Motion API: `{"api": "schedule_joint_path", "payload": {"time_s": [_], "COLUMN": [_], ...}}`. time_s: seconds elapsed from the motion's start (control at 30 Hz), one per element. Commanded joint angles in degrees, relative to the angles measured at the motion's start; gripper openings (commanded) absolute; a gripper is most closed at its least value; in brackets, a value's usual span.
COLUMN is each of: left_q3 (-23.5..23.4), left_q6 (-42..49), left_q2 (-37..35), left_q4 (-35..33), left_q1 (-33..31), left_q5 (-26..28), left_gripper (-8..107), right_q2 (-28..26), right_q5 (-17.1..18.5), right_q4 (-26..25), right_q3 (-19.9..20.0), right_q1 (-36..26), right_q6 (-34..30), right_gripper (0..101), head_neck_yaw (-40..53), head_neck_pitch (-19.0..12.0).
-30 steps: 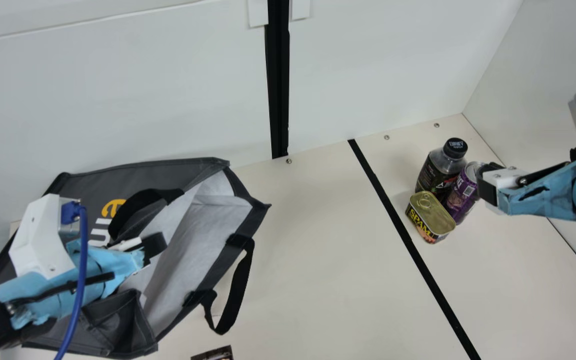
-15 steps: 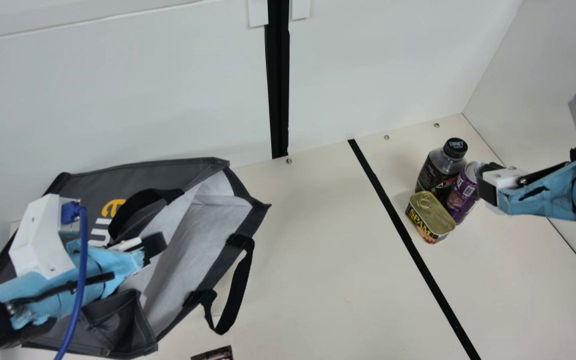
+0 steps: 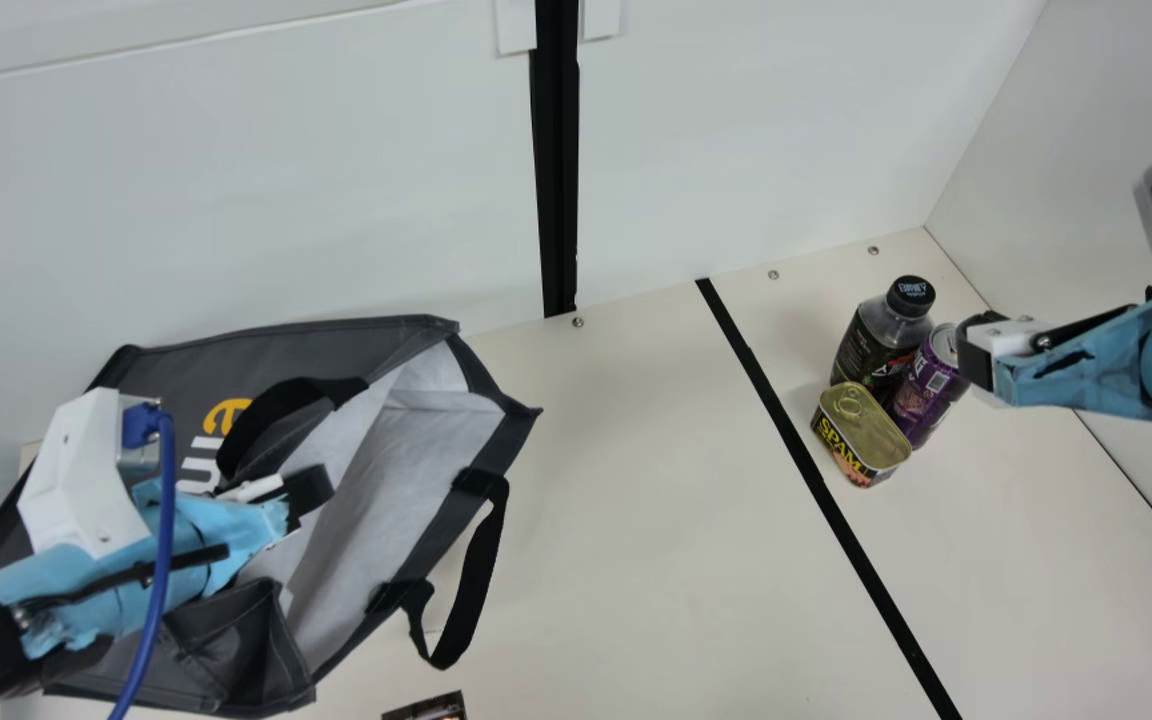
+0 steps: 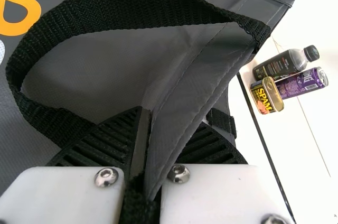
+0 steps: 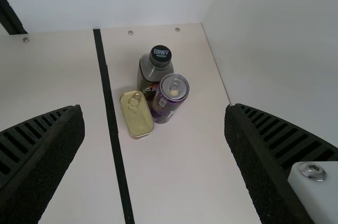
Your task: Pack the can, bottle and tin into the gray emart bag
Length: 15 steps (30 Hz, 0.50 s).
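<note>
Main view: L gripper [image 3: 308, 490] clamped on bag [image 3: 336, 345] edge, R gripper [image 3: 976, 350] wide open nr can [image 3: 926, 395].

L gripper [image 4: 142, 129]: L wrist view has its fingers closed on a fold of the bag's rim, fabric pinched btwn the pads. One black handle [image 3: 281, 405] loops over the bag's outer side, right by those fingers; the other handle [image 3: 481, 575] hangs off the opposite rim, across the mouth fr. L gripper. Bag mouth gapes wide, pale lining facing toward R arm's side.

R gripper [image 5: 153, 106]: R wrist view has fingers spread far apt, holding nothing. Can, bottle [image 3: 871, 350] & tin [image 3: 861, 430] sit beyond its tips, in line w/ the gap btwn them, all upright on the table [image 3: 636, 480]. Can = purple, closest of the 3 to R gripper in main view. Bottle, black cap, is just beside it on the wall side; tin, lid up, is on the can's other side, toward the stripe. Can't tell if all 3 touch.

Black stripe [image 3: 826, 495] runs along the table btwn L gripper's bag & R gripper's group. Dark pkt [image 3: 426, 708], partly cut off at main view's bottom edge, lies apt fr. L gripper, near side.
</note>
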Motion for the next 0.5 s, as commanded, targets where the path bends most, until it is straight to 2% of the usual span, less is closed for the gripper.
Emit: {"api": "schedule_joint_path", "payload": {"time_s": [0.0, 0.47], "left_q3": [0.00, 0.00], "left_q6": [0.00, 0.00], "left_q2": [0.00, 0.00], "left_q4": [0.00, 0.00], "left_q1": [0.00, 0.00], "left_q5": [0.00, 0.00], "left_gripper": [10, 10], "right_q2": [0.59, 5.48], "right_q5": [0.26, 0.68], "right_q4": [-1.05, -5.23], "right_q3": [-0.45, -1.40], "right_q1": [0.08, -0.86], "right_q6": [0.42, 1.52], "right_gripper": [91, 91], "head_neck_yaw": [-0.05, -0.05], "head_neck_pitch": [-1.30, -1.30]}}
